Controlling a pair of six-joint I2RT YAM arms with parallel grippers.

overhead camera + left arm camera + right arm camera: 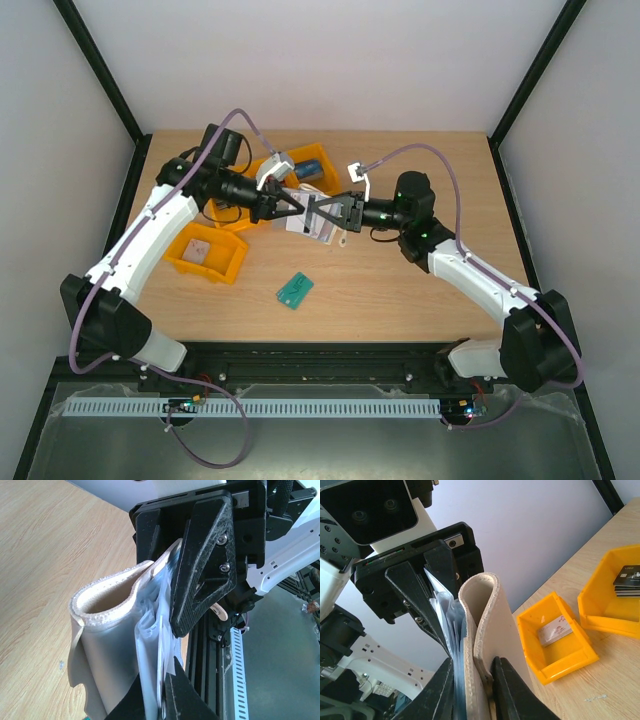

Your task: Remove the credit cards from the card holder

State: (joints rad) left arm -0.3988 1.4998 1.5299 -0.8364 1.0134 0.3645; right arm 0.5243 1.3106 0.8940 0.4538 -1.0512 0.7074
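Observation:
The beige card holder [312, 226] hangs in the air between my two grippers over the middle of the table. My right gripper [475, 695] is shut on its beige cover [492, 625]. My left gripper [162, 700] is shut on the clear, blue-grey pocket leaves beside the beige cover [107, 640]; a thin whitish card edge [161, 655] shows among them. In the top view the left gripper [292, 207] and right gripper [318, 210] meet tip to tip. No dark red card shows.
A teal-green card [295, 290] lies on the table in front of the grippers. A yellow bin [225, 268] at the left holds a pale card [197, 248]. A second yellow bin [310, 155] stands behind it. Both bins [555, 665] [600, 600] show in the right wrist view.

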